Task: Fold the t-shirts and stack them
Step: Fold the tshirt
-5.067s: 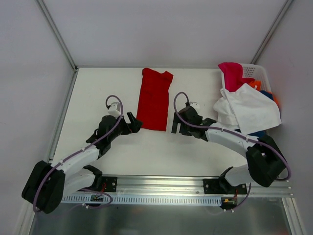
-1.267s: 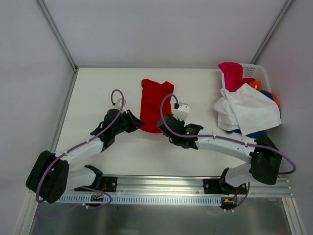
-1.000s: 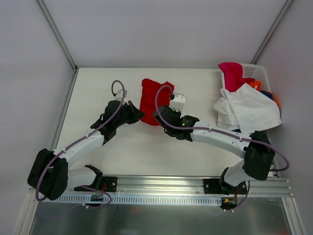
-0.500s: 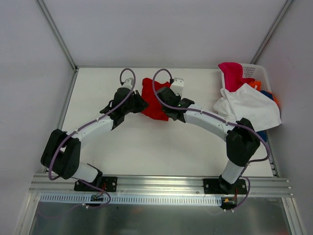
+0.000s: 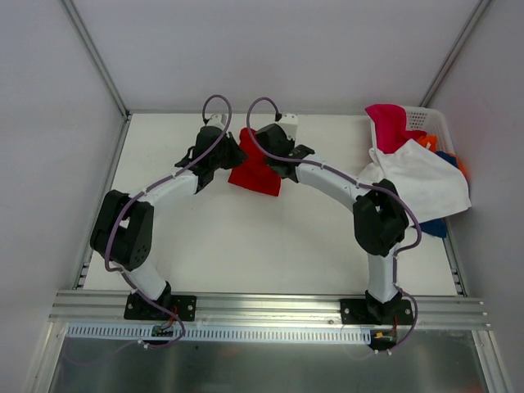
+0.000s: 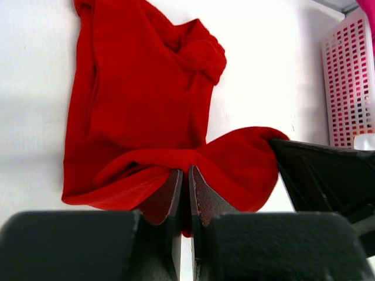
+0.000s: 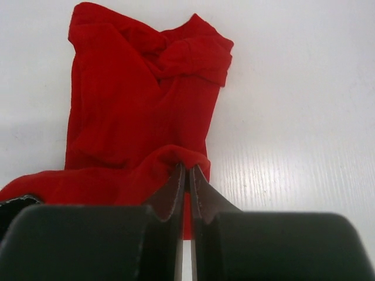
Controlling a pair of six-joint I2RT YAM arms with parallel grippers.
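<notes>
One red t-shirt [image 5: 255,173]; left gripper [image 6: 183,178], right gripper [image 7: 186,175] both clamped on its edge; four other t-shirts [image 5: 422,184] in one basket [image 5: 426,119].

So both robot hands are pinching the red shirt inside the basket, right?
Not quite. The left gripper and right gripper do both pinch the red shirt, but it lies on the table, not in the basket. The top view shows the basket off at the right edge, apart from it.
</notes>
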